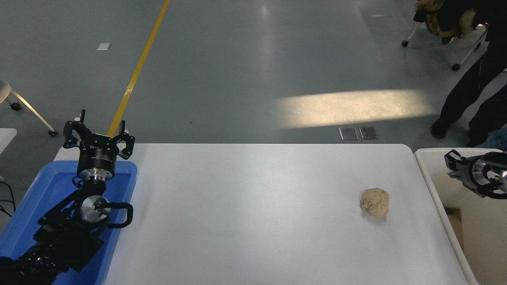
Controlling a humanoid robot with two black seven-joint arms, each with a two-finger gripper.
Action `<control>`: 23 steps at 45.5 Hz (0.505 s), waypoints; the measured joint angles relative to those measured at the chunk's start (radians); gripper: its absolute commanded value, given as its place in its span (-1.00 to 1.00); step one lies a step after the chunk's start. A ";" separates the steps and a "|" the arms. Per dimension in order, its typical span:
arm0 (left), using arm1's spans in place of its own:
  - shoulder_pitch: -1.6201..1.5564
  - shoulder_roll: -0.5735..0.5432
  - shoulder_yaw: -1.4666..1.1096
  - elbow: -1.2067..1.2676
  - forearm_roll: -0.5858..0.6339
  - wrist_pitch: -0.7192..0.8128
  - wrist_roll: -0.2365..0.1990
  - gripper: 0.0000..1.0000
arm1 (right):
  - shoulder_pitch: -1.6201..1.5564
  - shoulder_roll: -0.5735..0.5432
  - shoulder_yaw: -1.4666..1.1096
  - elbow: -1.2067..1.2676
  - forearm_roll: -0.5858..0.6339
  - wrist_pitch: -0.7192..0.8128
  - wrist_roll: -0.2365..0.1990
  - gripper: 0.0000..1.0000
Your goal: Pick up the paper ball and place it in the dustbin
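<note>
The paper ball [375, 202], a tan wrinkled lump, lies on the white table [253, 213] towards its right side. The cream-white dustbin [432, 180] stands against the table's right edge, partly cut off by the picture. My right gripper [454, 163] comes in from the right edge and hangs over the dustbin's far part, to the right of and beyond the ball, apart from it. I cannot see whether it is open or shut. My left gripper [97, 127] is parked open and empty over the blue tray at the lower left.
A blue tray [126, 186] sits at the table's left edge under my left arm. A person's dark legs [463, 99] stand beyond the table's far right corner, near a wheeled chair [455, 47]. A brown piece lies inside the dustbin [455, 225].
</note>
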 measured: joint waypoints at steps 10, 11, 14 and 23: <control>0.001 0.000 0.000 0.000 0.000 0.000 0.000 0.98 | 0.258 -0.015 -0.127 0.228 -0.028 0.031 -0.001 1.00; 0.001 0.000 0.000 0.000 0.000 0.000 0.000 0.98 | 0.282 -0.015 -0.137 0.252 -0.030 0.035 -0.001 1.00; 0.001 0.000 0.000 0.000 -0.001 0.000 0.000 0.98 | 0.364 -0.015 -0.173 0.324 -0.034 0.054 -0.001 1.00; 0.002 0.000 -0.001 0.000 -0.002 0.000 0.000 0.98 | 0.624 0.018 -0.264 0.545 -0.049 0.121 0.000 1.00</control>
